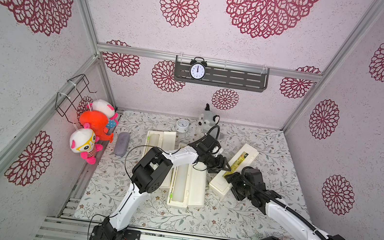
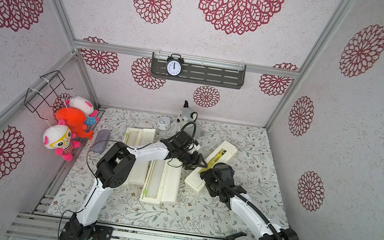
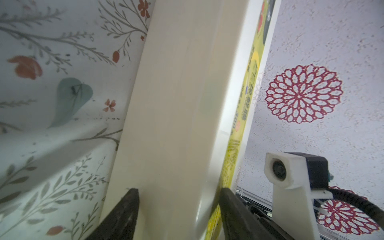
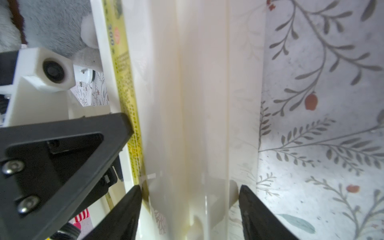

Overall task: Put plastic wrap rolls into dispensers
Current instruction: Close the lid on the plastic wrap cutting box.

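**Both arms are working on the last box.**

In both top views, the left dispenser [image 1: 169, 140] and the middle dispenser [image 1: 197, 190] are lying open on the worktop [image 1: 262, 212]. Each is holding a plastic wrap roll [image 1: 180, 182], so those two look done. The third dispenser [image 1: 218, 187] is lying slanted beside them. The left gripper [image 1: 227, 168] and the right gripper [image 1: 230, 177] are meeting at it, likely to steady it for its lid. No third roll is showing. In the left wrist view, the fingers [image 3: 124, 216] are standing on each side of this box. Whether they are squeezing cannot be told. In the right wrist view, the fingers [image 4: 259, 218] are also standing on each side, and again a squeeze cannot be told.
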`<state>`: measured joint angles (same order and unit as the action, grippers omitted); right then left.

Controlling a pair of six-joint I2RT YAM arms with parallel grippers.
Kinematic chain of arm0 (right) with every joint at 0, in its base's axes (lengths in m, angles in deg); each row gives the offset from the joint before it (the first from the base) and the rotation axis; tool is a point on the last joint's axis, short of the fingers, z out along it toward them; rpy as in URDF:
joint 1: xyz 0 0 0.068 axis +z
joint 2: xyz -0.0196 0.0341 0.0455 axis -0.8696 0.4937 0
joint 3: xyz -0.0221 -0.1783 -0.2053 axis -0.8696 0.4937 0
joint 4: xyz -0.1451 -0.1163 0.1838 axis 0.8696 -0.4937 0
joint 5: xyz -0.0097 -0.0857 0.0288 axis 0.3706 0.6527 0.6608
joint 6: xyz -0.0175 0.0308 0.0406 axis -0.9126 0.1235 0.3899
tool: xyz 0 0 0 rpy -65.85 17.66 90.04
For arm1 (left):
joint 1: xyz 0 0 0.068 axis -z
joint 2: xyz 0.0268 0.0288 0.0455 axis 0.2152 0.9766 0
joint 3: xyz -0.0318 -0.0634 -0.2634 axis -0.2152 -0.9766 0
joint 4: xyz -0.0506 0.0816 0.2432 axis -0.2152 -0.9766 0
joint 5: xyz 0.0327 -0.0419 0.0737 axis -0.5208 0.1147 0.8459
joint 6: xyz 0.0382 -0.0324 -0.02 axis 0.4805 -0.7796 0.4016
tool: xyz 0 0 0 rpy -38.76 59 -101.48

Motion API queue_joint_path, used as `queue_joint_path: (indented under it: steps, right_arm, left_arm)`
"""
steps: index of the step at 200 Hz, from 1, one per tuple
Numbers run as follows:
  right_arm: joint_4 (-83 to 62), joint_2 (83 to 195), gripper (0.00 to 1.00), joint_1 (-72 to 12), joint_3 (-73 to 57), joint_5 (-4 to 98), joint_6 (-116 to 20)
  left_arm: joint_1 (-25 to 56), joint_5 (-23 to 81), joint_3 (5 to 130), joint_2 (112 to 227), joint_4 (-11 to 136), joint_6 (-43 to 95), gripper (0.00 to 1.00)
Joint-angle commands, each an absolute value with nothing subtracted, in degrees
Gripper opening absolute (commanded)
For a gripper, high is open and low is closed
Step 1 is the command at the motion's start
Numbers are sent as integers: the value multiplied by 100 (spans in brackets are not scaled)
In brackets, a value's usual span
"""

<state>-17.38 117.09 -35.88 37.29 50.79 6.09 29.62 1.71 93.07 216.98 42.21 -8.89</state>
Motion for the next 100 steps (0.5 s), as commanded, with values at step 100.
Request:
queue_joint_path:
  steps: [100]
  right_arm:
    - [-2747, 12330, 79, -2759, 3346, 3998, 694]
  left_arm:
    - [3178, -181, 9437, 21836, 3656, -889, 64]
